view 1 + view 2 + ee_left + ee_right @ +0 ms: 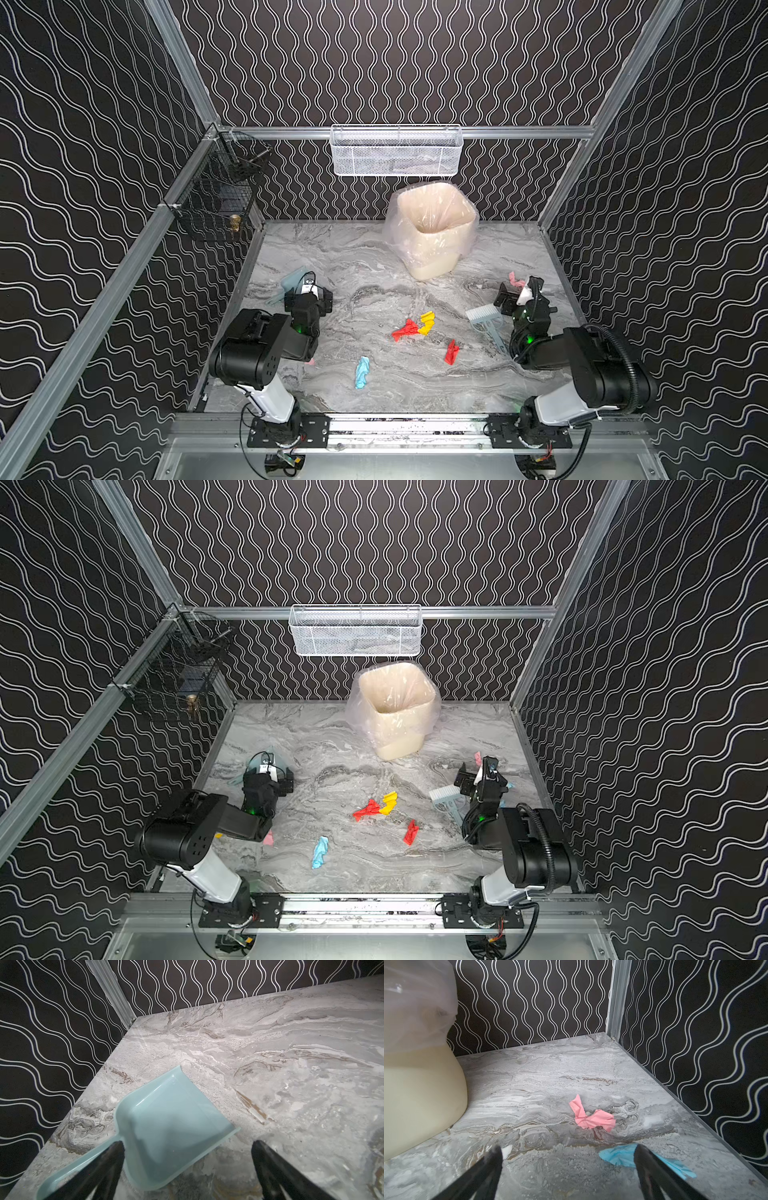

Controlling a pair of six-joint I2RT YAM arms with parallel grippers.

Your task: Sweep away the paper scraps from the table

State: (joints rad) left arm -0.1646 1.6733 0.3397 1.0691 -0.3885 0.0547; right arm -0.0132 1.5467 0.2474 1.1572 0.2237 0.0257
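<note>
In both top views the crumpled paper scraps (405, 330) lie on the table (374, 257) in front of the bin (432, 232): two red, one yellow, one light blue. The left gripper (308, 286) covers most of the dustpan (290, 279), left of the bin; its jaws are hidden there. The brush (484, 318) lies just beside the right gripper (515, 293). A top view shows a pink scrap (269, 838) half under the left arm (232, 825).

The left wrist view shows the jaws wide apart, empty, over the dustpan; its handle passes behind a finger.

The right wrist view shows spread, empty jaws, a second pink scrap (591, 1118) well to the right of the bin, and a blue scrap (618, 1155) partly behind a finger.
</note>
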